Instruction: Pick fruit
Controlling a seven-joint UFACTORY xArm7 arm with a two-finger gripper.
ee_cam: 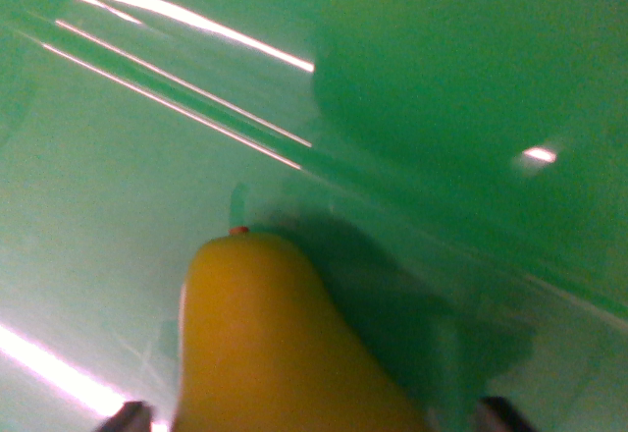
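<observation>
Wrist view, blurred. A smooth yellow pear-shaped fruit [275,344] fills the lower centre of the frame, its narrow end pointing toward 12 o'clock and carrying a tiny red speck at the tip; its broad body runs off the bottom edge at 6 o'clock. The fruit lies between the two dark fingertips of the gripper [319,414], one of which [128,416] shows at 7 o'clock just beside the fruit's flank and the other at 5 o'clock. The jaws stand on either side of the fruit, but so little of them appears that whether they are clamped on it or merely flanking it cannot be told. Beneath and beyond the fruit spreads a glossy green tabletop [118,206], crossed by bright white streaks of reflected light running from 10 o'clock toward the centre, with another at 8 o'clock. A dark shadow falls on the green surface from the fruit toward 3 o'clock, and a darker green rounded patch occupies the area at 1 to 2 o'clock.
</observation>
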